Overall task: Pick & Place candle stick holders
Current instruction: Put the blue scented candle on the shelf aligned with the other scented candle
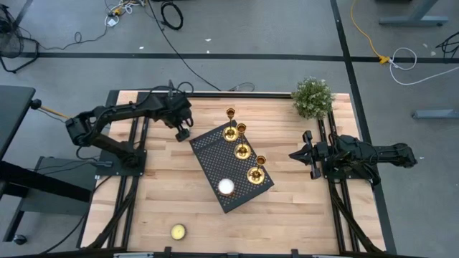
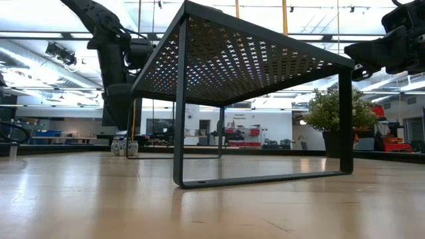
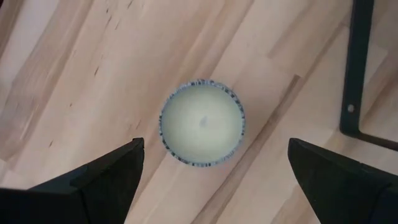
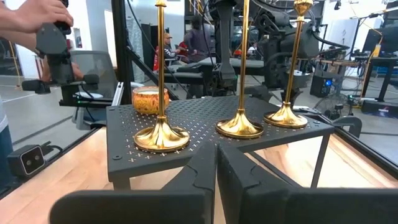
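I saw pale plank table (image 1: pixel 301 193) carrying a perforated black metal shelf (image 1: pixel 215 154); left gripper (image 3: pixel 211 168) gaped, right gripper (image 4: pixel 216 168) was closed, empty.

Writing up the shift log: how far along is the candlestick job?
Not done yet: three candlestick holders stand on the black rack. In hand: nothing; the right pincer waits shut beside the rack, the left pincer hangs open over a candle. Two candles left on the table.

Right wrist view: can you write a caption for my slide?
Three gold candlestick holders stand on a black perforated rack, seen past the shut right gripper.
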{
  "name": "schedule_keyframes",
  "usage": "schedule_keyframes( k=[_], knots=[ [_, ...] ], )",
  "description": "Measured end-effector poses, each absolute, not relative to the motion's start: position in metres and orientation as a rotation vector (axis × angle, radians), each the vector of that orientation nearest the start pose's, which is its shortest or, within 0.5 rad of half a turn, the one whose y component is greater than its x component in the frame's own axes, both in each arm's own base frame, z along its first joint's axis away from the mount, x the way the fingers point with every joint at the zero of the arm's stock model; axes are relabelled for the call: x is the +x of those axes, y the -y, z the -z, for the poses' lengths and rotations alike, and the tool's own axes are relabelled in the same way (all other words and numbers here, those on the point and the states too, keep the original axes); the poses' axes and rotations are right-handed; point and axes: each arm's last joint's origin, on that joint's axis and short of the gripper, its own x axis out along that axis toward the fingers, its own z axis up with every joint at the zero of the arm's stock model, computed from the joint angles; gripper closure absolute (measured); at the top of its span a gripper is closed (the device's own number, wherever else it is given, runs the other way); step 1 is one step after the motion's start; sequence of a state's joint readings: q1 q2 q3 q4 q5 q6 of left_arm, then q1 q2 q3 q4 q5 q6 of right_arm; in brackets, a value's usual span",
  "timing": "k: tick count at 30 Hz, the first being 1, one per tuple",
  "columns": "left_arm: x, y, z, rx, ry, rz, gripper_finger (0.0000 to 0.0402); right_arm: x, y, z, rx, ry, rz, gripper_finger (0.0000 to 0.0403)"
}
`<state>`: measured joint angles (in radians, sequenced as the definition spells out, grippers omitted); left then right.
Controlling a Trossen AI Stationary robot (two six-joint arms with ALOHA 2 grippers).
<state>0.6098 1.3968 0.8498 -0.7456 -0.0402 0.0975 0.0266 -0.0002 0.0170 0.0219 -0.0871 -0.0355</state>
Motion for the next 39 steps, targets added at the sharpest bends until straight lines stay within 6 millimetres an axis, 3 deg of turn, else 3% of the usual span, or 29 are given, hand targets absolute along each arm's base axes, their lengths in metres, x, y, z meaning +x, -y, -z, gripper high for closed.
schedule_keyframes(
  k=[17, 39],
  knots=[
    [0.206, -0.153, -0.160, -0.333, -1.352, -0.501, 0.0003, 0.096, -0.005, -0.171, -0.037, 0.041, -0.113, 0.0385],
    [0.212, -0.161, -0.136, -0.363, -1.392, -0.480, 0.0003, 0.096, -0.005, -0.171, -0.036, 0.041, -0.113, 0.0385]
  ],
)
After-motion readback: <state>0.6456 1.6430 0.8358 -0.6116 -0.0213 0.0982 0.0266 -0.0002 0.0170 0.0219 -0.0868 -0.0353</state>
